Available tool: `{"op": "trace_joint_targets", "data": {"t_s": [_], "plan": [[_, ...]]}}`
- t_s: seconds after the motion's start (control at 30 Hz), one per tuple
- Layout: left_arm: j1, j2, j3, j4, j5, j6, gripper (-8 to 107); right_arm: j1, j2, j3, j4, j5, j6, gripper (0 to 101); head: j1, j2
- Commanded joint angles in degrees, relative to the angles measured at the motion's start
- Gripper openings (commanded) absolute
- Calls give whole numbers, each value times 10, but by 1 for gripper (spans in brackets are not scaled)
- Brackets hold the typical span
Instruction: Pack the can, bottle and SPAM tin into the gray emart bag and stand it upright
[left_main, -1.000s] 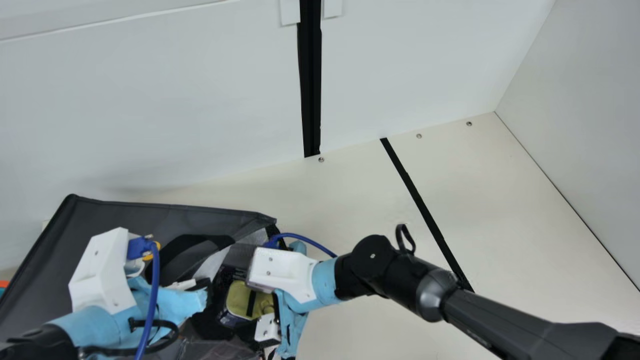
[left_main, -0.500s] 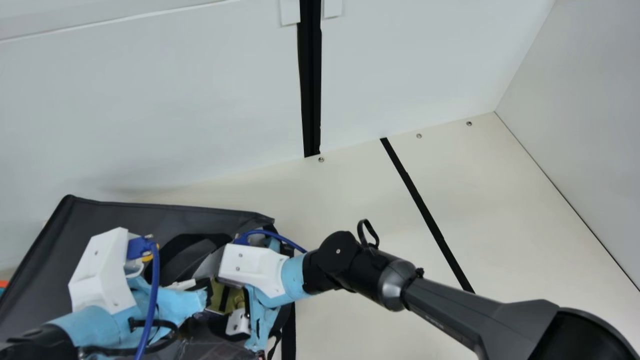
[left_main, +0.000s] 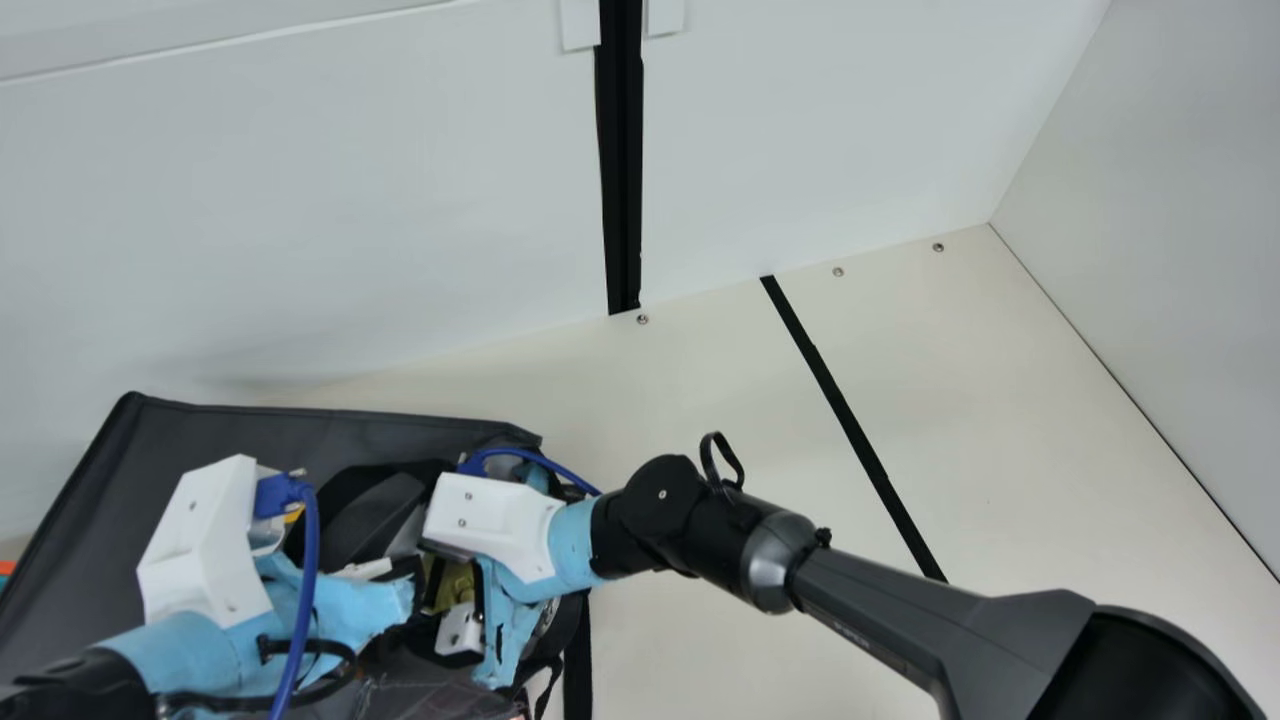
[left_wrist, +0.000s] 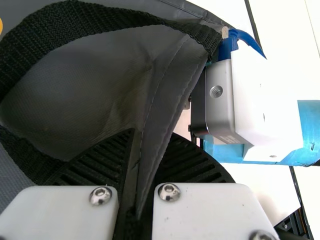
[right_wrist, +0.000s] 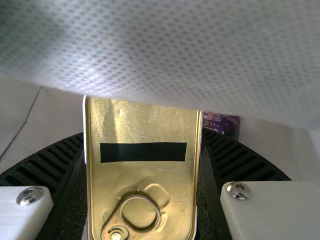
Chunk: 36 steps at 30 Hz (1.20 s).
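The right gripper (right_wrist: 142, 142) is clamping the tin (right_wrist: 142, 177), long axis pointing outward. Nearby, the left gripper (left_wrist: 151, 137) is pinching the bag (left_wrist: 75, 75).

I have carried the SPAM tin (left_main: 458, 583) in my right gripper (left_main: 462, 628) across the gray emart bag (left_main: 250, 430) toward my left gripper (left_main: 396, 600); less of the tin shows now, and the bag's far edge sits slightly farther left.
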Motion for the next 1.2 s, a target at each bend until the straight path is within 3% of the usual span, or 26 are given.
{"op": "trace_joint_targets", "data": {"t_s": [0.0,0.73,1.17], "plan": [[0,0,0,0,0,0,-8,-1,-1,1,-2,0,0,20,-13,0],[0,0,0,0,0,0,-8,-16,-27,22,7,21,-4,94,-13,0],[0,0,0,0,0,0,-8,-55,-69,61,7,60,-10,95,-13,0]]}}
